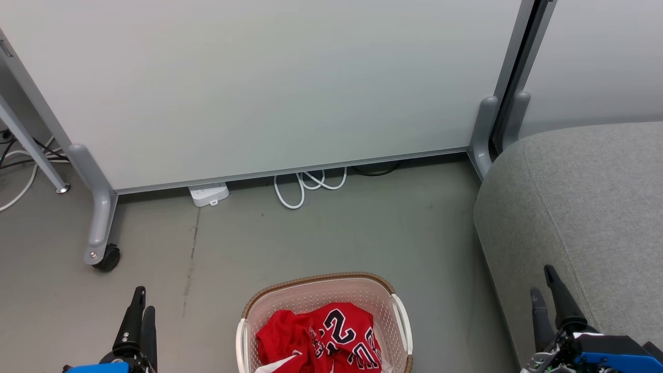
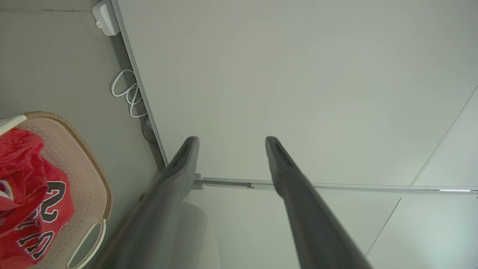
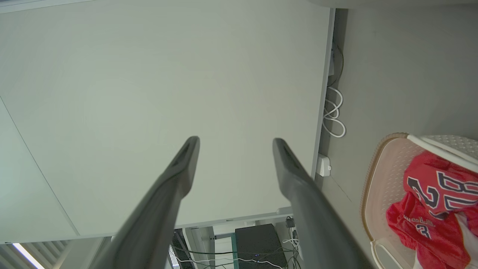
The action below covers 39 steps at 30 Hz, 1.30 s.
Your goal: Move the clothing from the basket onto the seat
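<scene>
Nearest lens: left gripper and right gripper, jaws apart, empty, parked either side of laundry basket, poised for reach-in. Red jerseys, apparently two, heaped inside. Grey sofa seat adjacent right.

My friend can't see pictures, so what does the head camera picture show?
Red jerseys lie crumpled in a white basket on the grey floor, between the left gripper and the right gripper. A grey sofa seat is at right; a pale partition stands behind.

Basket & clothing cut off at btm edge; seat runs off right.
</scene>
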### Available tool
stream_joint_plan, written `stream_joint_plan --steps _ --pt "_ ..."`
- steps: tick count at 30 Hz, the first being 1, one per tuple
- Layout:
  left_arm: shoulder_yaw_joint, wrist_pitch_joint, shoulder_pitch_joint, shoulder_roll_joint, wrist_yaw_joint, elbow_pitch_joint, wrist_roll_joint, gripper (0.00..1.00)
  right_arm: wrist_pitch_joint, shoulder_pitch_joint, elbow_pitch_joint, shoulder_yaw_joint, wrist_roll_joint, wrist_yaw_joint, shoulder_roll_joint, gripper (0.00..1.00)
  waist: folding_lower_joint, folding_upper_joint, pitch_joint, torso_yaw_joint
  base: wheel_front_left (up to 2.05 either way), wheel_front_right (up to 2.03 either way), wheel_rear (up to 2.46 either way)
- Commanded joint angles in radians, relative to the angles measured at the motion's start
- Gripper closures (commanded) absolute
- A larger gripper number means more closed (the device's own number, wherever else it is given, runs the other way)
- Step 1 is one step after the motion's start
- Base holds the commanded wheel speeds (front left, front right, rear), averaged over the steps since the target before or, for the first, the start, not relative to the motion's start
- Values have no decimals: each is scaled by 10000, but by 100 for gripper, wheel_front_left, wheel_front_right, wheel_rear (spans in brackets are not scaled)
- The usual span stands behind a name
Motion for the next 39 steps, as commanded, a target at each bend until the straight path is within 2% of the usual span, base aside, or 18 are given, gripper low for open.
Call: stream_joint_plan --steps 1,6,11,27,39 --pt "-59 -99 -179 82 -12 -189 55 0 -97 -203 -234 110 -67 12 -18 0 0 0 -1 1 0 0 0" --pt "-212 -347 -205 95 22 -242 395 0 -345 -210 -342 235 -600 13 -22 0 0 0 -2 8 0 0 0" --pt "-421 -582 -212 107 178 -365 1201 0 -580 -184 -450 290 -1697 13 -25 0 0 0 -1 25 0 0 0" --pt "-1255 -1245 -215 141 620 -825 5090 0 -1244 -45 -832 365 -5748 15 -35 0 0 0 42 78 0 0 0" --pt "-1623 -1676 -253 162 822 -874 7302 0 -1449 39 -1017 493 -7823 17 -42 0 0 0 81 115 0 0 0"
